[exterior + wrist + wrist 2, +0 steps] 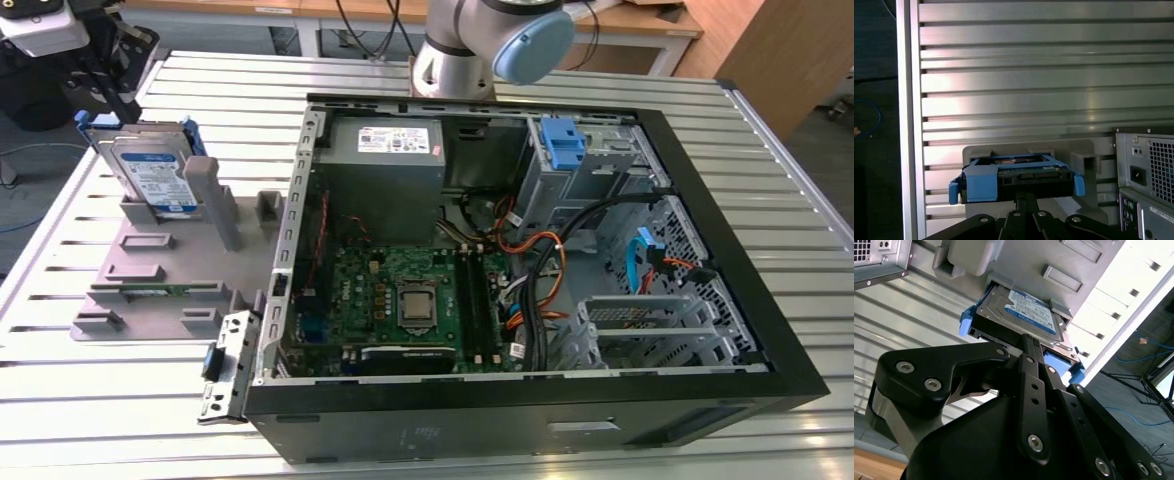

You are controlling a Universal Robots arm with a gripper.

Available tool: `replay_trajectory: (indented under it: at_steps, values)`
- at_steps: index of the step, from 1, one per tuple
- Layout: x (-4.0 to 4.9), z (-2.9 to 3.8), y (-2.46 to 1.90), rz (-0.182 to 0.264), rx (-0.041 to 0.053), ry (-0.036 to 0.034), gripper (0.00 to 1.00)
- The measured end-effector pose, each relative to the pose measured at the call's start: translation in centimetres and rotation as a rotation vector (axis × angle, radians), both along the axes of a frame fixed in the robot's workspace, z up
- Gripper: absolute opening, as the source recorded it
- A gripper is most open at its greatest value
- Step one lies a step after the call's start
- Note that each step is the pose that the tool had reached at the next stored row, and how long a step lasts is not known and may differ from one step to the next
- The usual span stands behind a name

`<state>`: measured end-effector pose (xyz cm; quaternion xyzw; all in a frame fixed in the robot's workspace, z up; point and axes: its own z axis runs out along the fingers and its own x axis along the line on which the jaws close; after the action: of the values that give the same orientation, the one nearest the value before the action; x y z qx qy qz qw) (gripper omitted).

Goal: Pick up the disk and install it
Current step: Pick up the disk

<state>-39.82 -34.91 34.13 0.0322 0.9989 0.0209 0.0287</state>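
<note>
One disk (151, 178) stands on edge in the one grey holder (187, 262), which lies on the bench (107, 400) just beside the one open computer case (758, 300). The one hand (1028, 342) is at the disk's upper edge, above the holder. It is shut and holds nothing.

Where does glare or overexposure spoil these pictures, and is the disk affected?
Second wrist view: the table beyond the disk is washed out white, while the disk itself is plainly lit. First wrist view: soft bright bands lie across the table slats; the disk is evenly lit. Exterior view: the table at the left is washed out white.
</note>
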Motion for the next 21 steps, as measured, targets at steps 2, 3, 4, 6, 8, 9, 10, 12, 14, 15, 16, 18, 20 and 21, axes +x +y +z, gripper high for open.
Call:
replay_trajectory:
  at_steps: [2, 3, 4, 6, 8, 9, 10, 12, 14, 15, 16, 18, 20, 21]
  values:
    - [0.00, 0.00, 0.00, 0.011, 0.0000, 0.0000, 0.11]
    - [0.00, 0.00, 0.00, 0.018, 0.0000, 0.0000, 0.11]
    - [0.00, 0.00, 0.00, 0.026, 0.0000, 0.0000, 0.11]
    - [0.00, 0.00, 0.00, 0.044, 0.0000, 0.0000, 0.11]
    - [0.00, 0.00, 0.00, 0.062, 0.0000, -0.0001, 0.11]
    - [0.00, 0.00, 0.00, 0.068, 0.0000, 0.0000, 0.11]
    - [0.00, 0.00, 0.00, 0.070, 0.0000, 0.0000, 0.11]
    - [0.00, 0.00, 0.00, 0.070, 0.0000, 0.0000, 0.11]
    - [0.00, 0.00, 0.00, 0.070, 0.0000, 0.0000, 0.11]
    - [0.00, 0.00, 0.00, 0.070, 0.0001, -0.0001, 0.11]
    - [0.00, 0.00, 0.00, 0.070, 0.0000, 0.0000, 0.11]
    - [0.00, 0.00, 0.00, 0.070, 0.0000, 0.0000, 0.11]
    - [0.00, 0.00, 0.00, 0.073, 0.0000, 0.0000, 0.11]
    - [0.00, 0.00, 0.00, 0.077, 0.0000, 0.0000, 0.11]
